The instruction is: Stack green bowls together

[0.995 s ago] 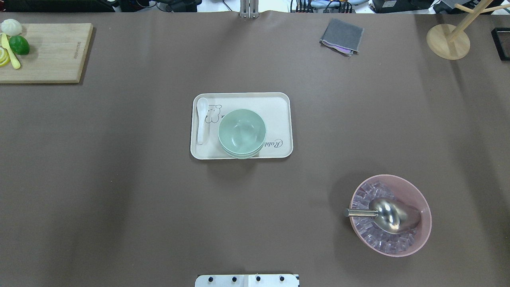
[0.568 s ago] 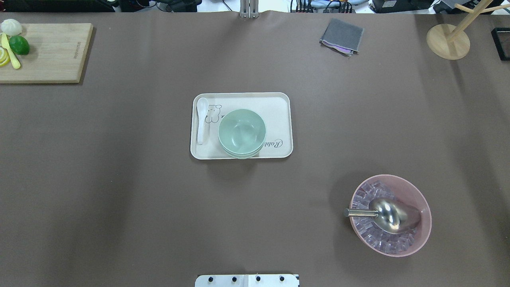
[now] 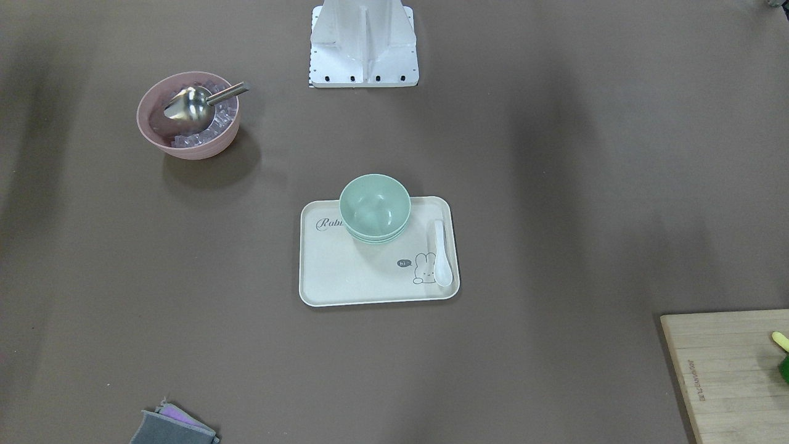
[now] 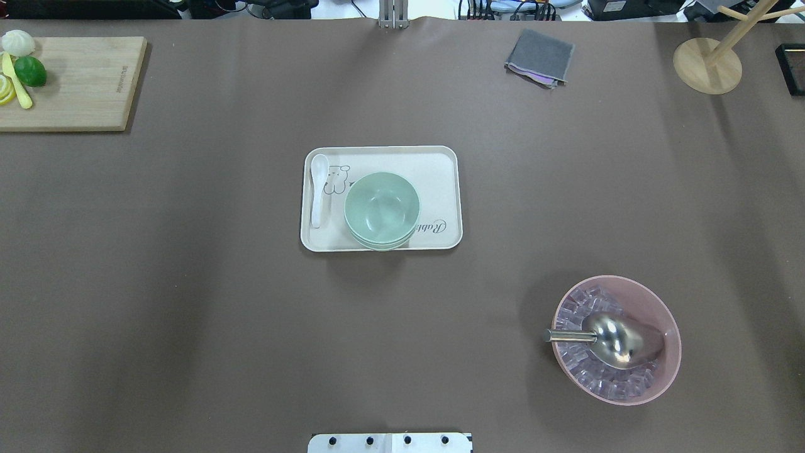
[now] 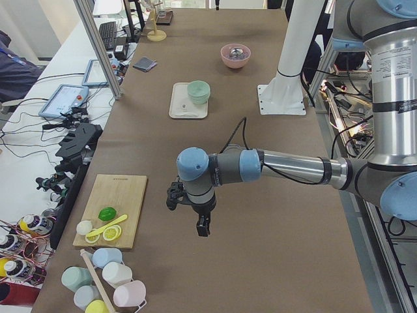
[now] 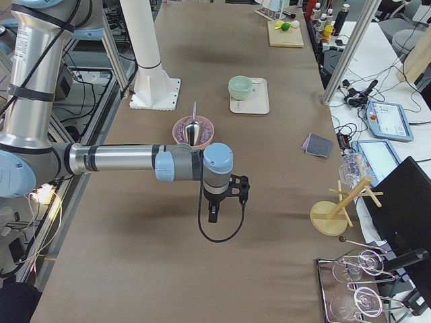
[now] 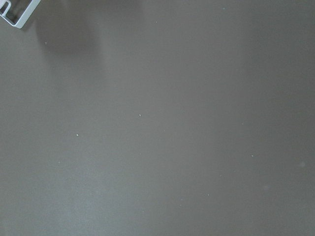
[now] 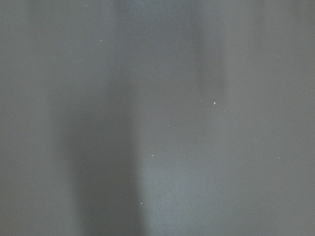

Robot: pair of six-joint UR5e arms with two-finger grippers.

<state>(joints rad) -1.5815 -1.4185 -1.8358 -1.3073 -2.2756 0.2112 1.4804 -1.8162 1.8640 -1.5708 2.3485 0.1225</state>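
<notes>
As they nest, green bowls (image 4: 381,207) look matte mint

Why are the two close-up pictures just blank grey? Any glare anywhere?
Left wrist view: almost all brown table cover, specks sharp, a soft shadow top left. Right wrist view: same cover, broad dim shadow bands. Overhead view: bright glare on the shiny metal scoop.

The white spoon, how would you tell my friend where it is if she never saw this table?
Look to the middle of the brown table for the cream tray. The white spoon lies along the tray's short edge beside the rabbit drawing, next to the stacked green bowls. It is the only long, thin, white thing there.
</notes>
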